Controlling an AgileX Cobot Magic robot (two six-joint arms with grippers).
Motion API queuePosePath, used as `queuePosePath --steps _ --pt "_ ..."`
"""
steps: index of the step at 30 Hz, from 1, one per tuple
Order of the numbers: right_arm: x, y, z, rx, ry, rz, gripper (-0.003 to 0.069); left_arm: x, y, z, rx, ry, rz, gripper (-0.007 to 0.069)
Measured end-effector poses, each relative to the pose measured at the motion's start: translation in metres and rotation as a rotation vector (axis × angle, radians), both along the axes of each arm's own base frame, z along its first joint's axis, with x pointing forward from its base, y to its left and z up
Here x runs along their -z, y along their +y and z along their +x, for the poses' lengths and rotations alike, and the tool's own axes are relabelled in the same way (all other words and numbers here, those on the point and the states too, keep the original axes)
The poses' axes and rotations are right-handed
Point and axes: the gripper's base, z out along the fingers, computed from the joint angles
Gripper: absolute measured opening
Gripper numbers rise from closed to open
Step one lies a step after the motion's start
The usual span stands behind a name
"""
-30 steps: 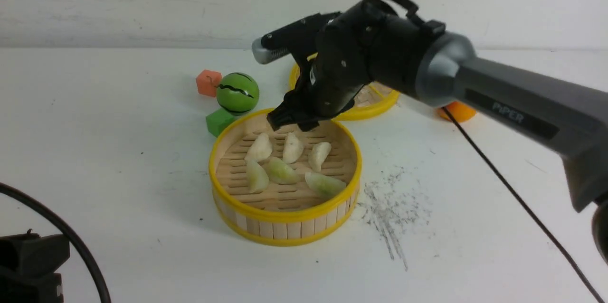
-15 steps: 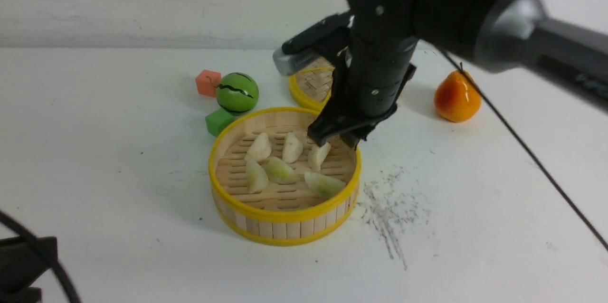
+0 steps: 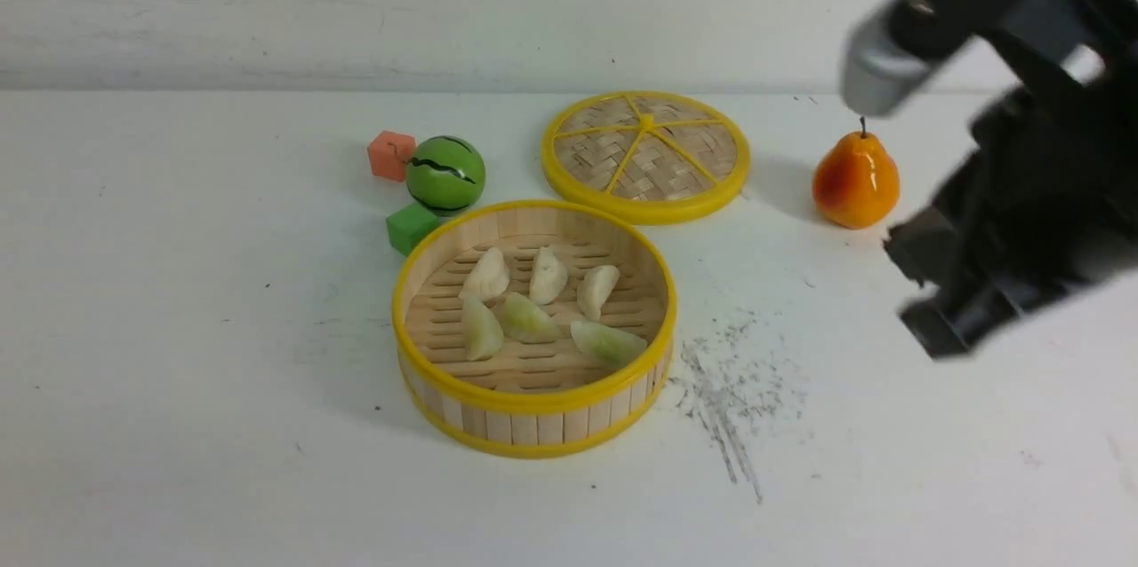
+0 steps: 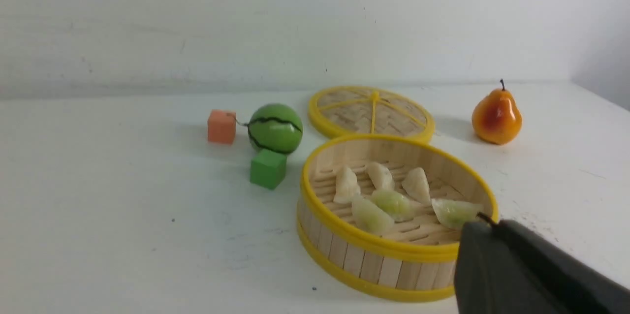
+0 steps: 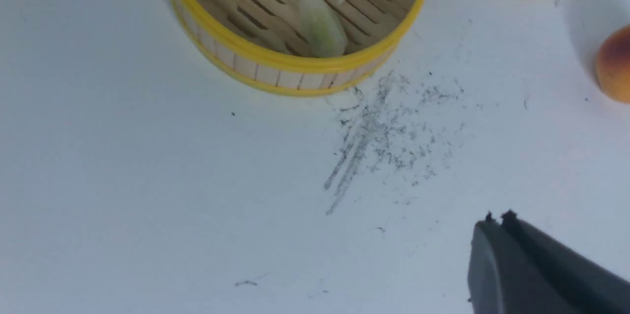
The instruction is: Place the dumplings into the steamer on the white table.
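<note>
Grippers empty: the right gripper (image 3: pixel 925 291), its jaws pressed together as the wrist view shows, hangs to the right of the steamer (image 3: pixel 533 420), near the pear (image 3: pixel 855 181); the left gripper (image 4: pixel 472 235) also looks shut. All six dumplings (image 3: pixel 526 316) lie inside the steamer on the white table (image 3: pixel 178 354). Judged complete, the job needs only a retreat that stays well off the steamer's rim

A steamer (image 3: pixel 533 425) of pale matt wooden slats with glossy yellow rims sits on a scuffed matt white worktop (image 3: pixel 178 371). Beside it, a woven-bamboo lid (image 3: pixel 646 154) and glossy pear (image 3: pixel 855 180).
</note>
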Motion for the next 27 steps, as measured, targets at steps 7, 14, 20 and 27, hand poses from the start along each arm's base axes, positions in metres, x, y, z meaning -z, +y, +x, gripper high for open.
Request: queuePosePath --steps 7,14,20,27 --pt "0.049 -0.041 -0.067 0.017 -0.213 0.362 -0.0015 0.000 0.000 0.000 -0.004 -0.016 0.016 -0.0014" --pt "0.085 -0.072 -0.108 -0.007 -0.531 0.614 -0.0010 0.002 0.001 0.001 -0.012 0.001 0.030 -0.0014" --pt "0.115 -0.075 -0.111 -0.022 -0.606 0.648 -0.0003 0.005 0.002 0.001 -0.021 0.028 0.041 -0.0014" --pt "0.145 -0.075 -0.112 -0.020 -0.550 0.599 -0.0001 0.006 0.002 0.001 -0.027 0.048 0.049 -0.0014"
